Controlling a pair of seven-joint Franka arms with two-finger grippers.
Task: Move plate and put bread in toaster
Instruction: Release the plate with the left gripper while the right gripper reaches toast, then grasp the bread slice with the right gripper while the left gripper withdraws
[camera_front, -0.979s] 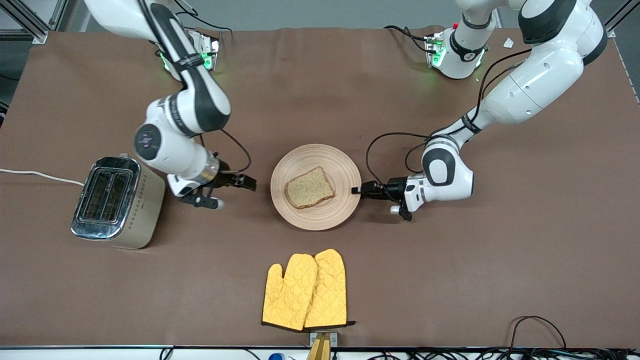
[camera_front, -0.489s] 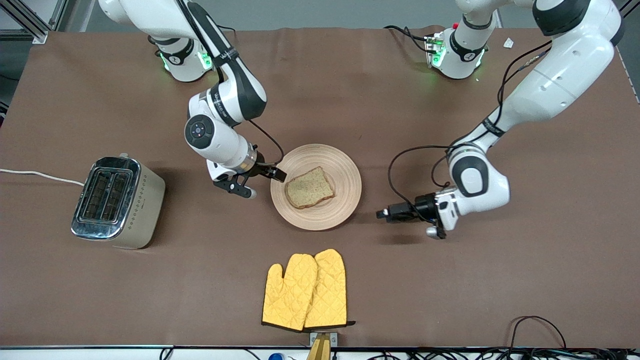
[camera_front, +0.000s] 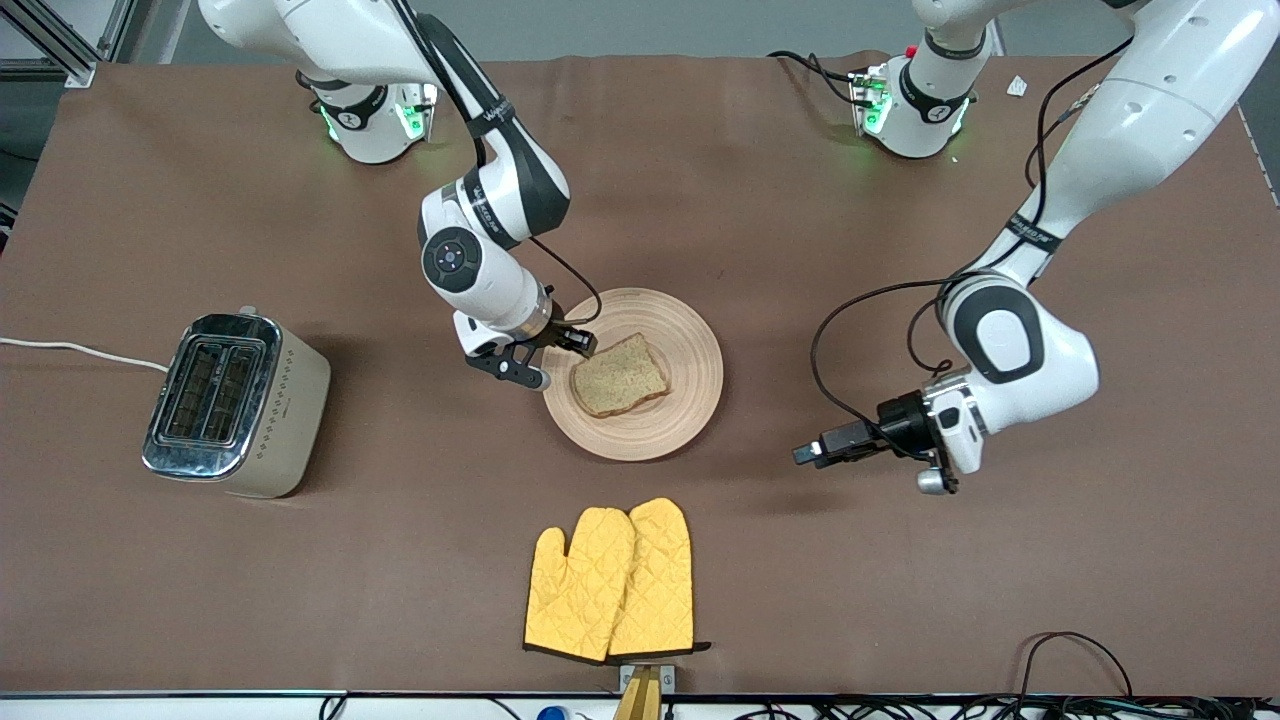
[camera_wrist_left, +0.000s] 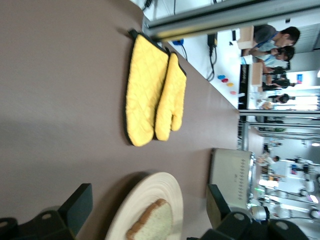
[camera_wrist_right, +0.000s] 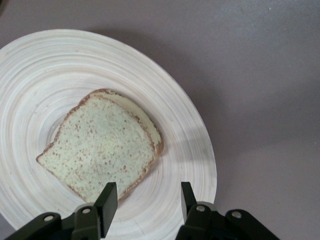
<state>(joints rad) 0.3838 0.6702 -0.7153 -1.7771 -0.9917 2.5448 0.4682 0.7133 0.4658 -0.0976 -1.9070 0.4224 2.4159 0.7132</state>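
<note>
A brown worktop (camera_front: 900, 620) is seen from above. A pale wooden plate (camera_front: 690, 350) is set near the middle of it, and one slice of brown bread (camera_front: 618, 376) is laid flat on the plate. The right pincer (camera_front: 560, 362) is held over the plate's rim at the bread's edge, its fingers (camera_wrist_right: 106, 202) parted a moderate way with nothing gripped. The left pincer (camera_front: 812, 452) is held over bare worktop beside the plate, toward the left arm's end, opened wide and holding nothing. A cream toaster (camera_front: 235, 404) is stood toward the right arm's end, well apart from the plate. Two yellow oven mitts (camera_front: 610, 580) are laid near the worktop's front edge.
</note>
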